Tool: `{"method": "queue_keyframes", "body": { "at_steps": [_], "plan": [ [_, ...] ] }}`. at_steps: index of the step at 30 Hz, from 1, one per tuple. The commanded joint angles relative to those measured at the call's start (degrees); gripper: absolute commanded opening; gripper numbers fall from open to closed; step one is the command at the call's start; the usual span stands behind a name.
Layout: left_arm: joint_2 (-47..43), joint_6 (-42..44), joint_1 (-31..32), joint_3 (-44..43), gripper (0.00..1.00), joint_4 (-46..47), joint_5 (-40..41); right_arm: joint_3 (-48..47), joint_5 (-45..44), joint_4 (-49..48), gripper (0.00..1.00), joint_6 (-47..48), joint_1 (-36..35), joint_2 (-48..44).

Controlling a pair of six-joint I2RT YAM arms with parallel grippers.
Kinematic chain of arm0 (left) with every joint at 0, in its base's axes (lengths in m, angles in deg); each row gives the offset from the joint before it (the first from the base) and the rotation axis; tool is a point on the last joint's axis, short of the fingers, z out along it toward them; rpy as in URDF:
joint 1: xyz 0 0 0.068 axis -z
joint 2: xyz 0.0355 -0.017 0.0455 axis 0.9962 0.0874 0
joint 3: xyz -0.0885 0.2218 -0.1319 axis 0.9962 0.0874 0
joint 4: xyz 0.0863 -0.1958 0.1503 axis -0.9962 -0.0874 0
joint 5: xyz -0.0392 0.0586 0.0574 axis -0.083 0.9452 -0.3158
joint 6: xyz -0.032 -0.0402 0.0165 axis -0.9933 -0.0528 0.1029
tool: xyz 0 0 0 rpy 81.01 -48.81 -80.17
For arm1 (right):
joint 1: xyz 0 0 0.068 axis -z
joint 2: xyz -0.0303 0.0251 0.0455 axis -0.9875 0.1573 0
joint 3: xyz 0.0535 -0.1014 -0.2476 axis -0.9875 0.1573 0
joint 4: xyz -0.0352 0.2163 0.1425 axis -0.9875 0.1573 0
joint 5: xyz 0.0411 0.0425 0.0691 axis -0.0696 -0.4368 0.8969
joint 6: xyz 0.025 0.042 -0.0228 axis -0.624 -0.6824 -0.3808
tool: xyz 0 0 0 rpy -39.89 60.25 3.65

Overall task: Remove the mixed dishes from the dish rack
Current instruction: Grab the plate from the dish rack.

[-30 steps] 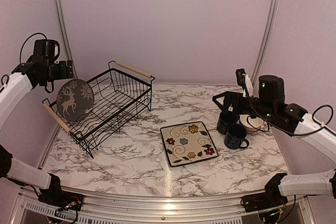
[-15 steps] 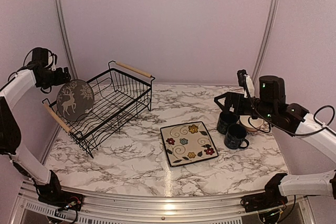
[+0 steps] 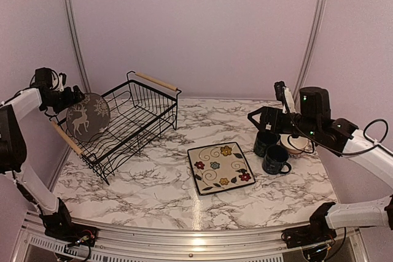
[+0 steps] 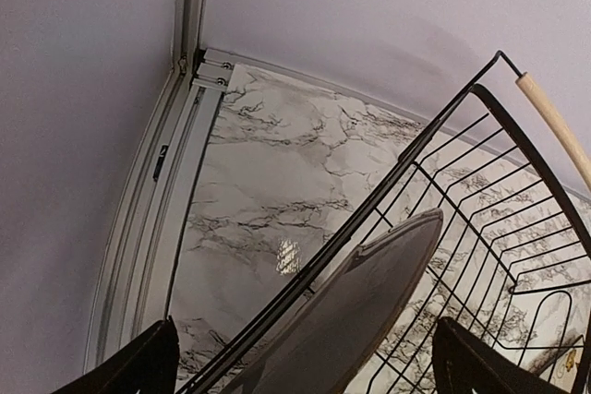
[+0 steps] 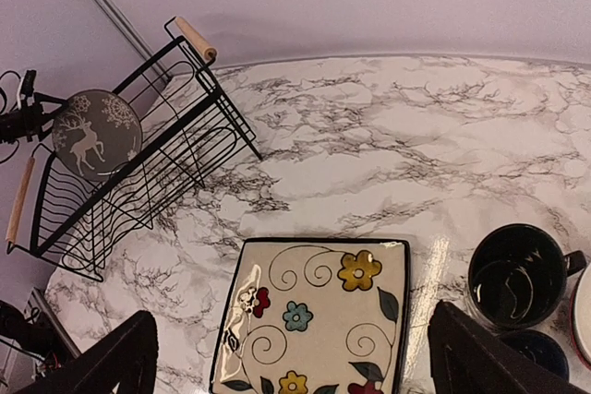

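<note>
Left claw [image 3: 75,95]: jaws spread wide with nothing in them. We see it hanging at the rack's left end, one dark finger [image 4: 138,366] on each side of the plate's top rim.
Deer plate [image 3: 88,116]: just below and ahead of the left claw, standing on edge and leaning. The wires prop it up, which leaves its rim free for a pinch from above.
Dish rack [image 3: 141,142]: under and beyond the left claw. We spot no other dish in it.
Right claw [image 3: 258,116]: fully open and empty, hovering above the mugs and pointing toward the middle of the surface [image 3: 153,188].
Square flower plate [image 3: 221,167]: lying flat on the surface, below and ahead of the right claw.
Mugs: two dark ones [image 3: 266,142] [image 3: 275,159], upright and side by side, directly beneath the right claw.
Our read: the deer plate looks like the last piece to unload, and the left claw seems lined up for it.
Hard to see: a pale bowl [image 3: 296,145] behind the right claw is mostly hidden by the arm. The left wrist view catches the deer plate edge-on and cuts off its bottom. We can't tell how it seats in the wires, or whether the fingers touch its rim.
</note>
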Motion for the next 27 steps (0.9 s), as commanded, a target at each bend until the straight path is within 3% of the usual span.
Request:
{"method": "queue_keyframes", "body": {
  "at_steps": [1, 12, 27],
  "plan": [
    [1.2, -1.0, -0.2, 1.0, 0.97, 0.3, -3.9, -2.9, 0.0, 0.7, 0.99, -0.1, -0.4, 0.0],
    [5.5, 1.1, -0.2, -1.4, 0.89, -4.4, -2.6, -3.8, 0.3, 0.9, 0.98, 0.2, -0.3, 2.0],
    [4.9, 2.5, 0.1, -2.0, 0.69, -6.5, -5.2, -3.0, 1.2, -1.1, 0.99, -0.3, -0.4, 4.0]
  ]
}}
